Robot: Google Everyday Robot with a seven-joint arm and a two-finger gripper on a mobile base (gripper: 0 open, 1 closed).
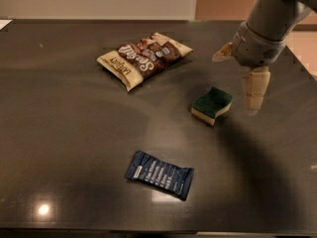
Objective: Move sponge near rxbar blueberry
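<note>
Three things can be counted on the dark grey bench (59, 133): one sponge, one bar and one snack bag.

The small wavy-edged sponge with a dark green scrub top over pale yellow foam (212, 105) lies right of centre, green side up. Its long axis runs from lower left to upper right.

The flat rectangular navy-blue bar wrapper with crimped ends (159, 174) lies in the lower middle of the frame, well apart from the sponge and down-left of it. Its long axis slants from upper left to lower right. Its white lettering is too small to read.

The tan-and-brown snack bag (144, 58) sits in the upper middle, tilted. It has large white letters beginning "Se"; the rest cannot be made out.

The grey arm's gripper with pale beige fingers (237, 81) is at the upper right of the frame, just to the right of the sponge and not touching it. Its jaws are spread with nothing between them, one finger pointing down and the other out to the left.
</note>
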